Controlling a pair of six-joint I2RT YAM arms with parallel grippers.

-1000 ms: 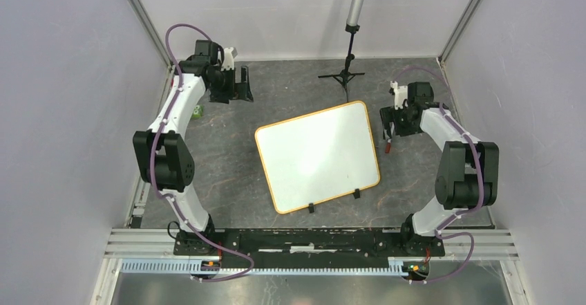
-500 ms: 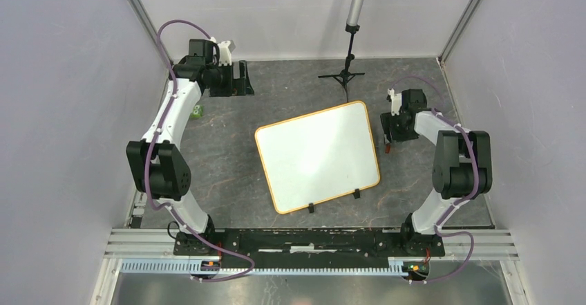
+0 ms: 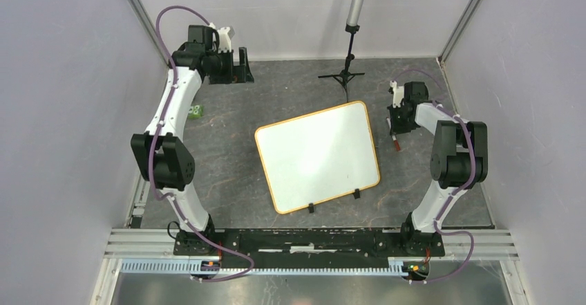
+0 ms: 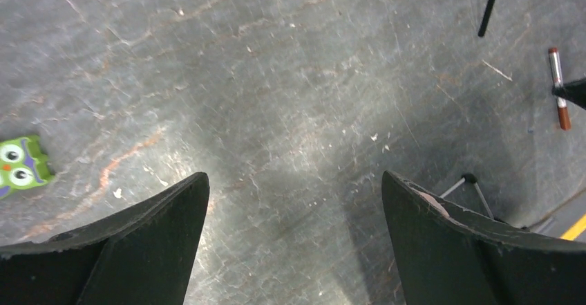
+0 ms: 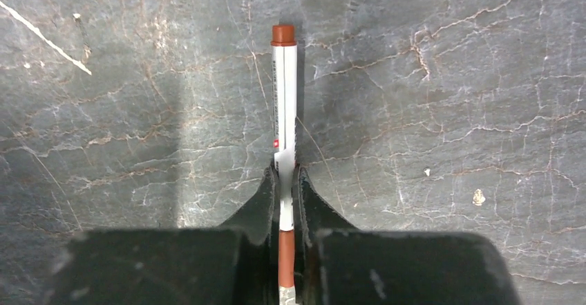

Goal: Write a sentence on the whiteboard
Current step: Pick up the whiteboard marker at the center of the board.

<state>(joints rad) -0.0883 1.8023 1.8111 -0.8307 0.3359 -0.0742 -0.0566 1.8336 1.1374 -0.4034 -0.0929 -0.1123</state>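
The whiteboard [image 3: 318, 156] lies tilted in the middle of the table, its white face blank; no sentence shows on it. A marker [image 5: 284, 90] with a white barrel and dark red ends lies on the dark table to the board's right, also seen as a thin marker [image 3: 395, 141] from above. My right gripper [image 5: 284, 173] is shut on the marker's barrel near the rear red end, low over the table [image 3: 399, 119]. My left gripper [image 4: 294, 187] hangs open and holds nothing at the back left corner [image 3: 243, 75], far from the board.
A small green owl-faced block [image 4: 21, 163] lies near the left wall [image 3: 197, 111]. A black tripod stand [image 3: 343, 75] with a grey pole stands at the back centre. Two black clips [image 3: 334, 201] sit on the board's near edge. Grey walls close in both sides.
My right gripper has come down and shut on the marker. The left arm has drawn further into the back left corner, still open.
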